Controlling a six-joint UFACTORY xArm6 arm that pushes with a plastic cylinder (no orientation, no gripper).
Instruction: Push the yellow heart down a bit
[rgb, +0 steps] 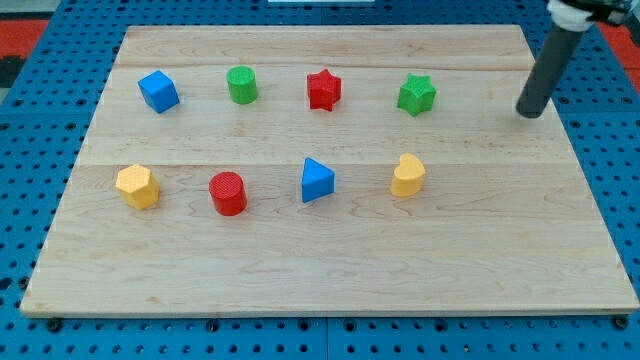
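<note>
Board (330, 250) of pale wood fills the single camera view, resting on a blue gridded surface; eight small blocks stand on it in two rows. Far row, left to right: blue cube (158, 91); green cylinder (241, 85); red star (324, 89); green star (416, 95). Near row, left to right: yellow hexagon (137, 186); red cylinder (228, 193); blue triangle (317, 180); yellow heart (407, 175).

The yellow heart is the rightmost of the near row, just right of the blue triangle and nearer than the green star, well apart from both; open board lies on its near side.

My tip (529, 112) sits at the far right of the board, right of the green star and well apart from the yellow heart, touching no block; the rod leans up toward the view's top right corner. There are no fingers here, only the bare rod, so nothing spreads, presses together or pinches.

The heart looks like a small rigid plastic piece, probably light and likely to slide readily on smooth wood; it may also spin if struck off centre. There is no taking hold; contact belongs on its far face, near the middle, so the push runs straight toward the near edge; a short, gentle stroke should do.
</note>
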